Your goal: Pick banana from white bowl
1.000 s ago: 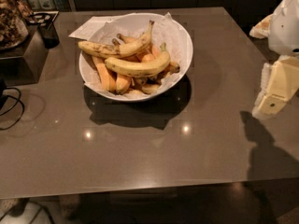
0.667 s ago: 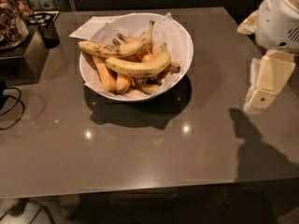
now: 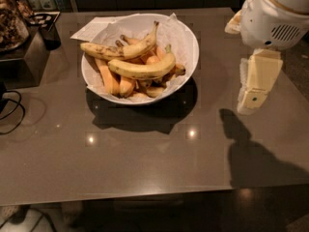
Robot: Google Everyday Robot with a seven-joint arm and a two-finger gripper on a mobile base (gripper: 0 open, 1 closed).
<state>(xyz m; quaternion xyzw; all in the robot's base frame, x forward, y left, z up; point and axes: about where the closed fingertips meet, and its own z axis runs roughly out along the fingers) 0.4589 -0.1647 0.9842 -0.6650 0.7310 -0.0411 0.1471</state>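
Observation:
The white bowl (image 3: 189, 38) lined with white paper stands at the back middle of the brown table (image 3: 145, 153). The banana (image 3: 145, 69), large, smooth and evenly yellow, lies on top of the pile, curved across the bowl's front. A speckled banana (image 3: 118, 50) lies behind it, and smaller orange-toned bananas (image 3: 112, 79) lie underneath. My gripper (image 3: 257, 83) hangs from the white arm (image 3: 277, 13) to the right of the bowl, above the table, well apart from the fruit and holding nothing that shows.
A dark box (image 3: 26, 57) stands at the far left with a black cable (image 3: 12, 111) in front of it. A sheet of paper (image 3: 94, 28) lies behind the bowl. The arm's shadow (image 3: 248, 153) falls at the right near the table's front edge.
The arm and gripper have moved left, toward the bowl. The bowl and the bananas have not moved.

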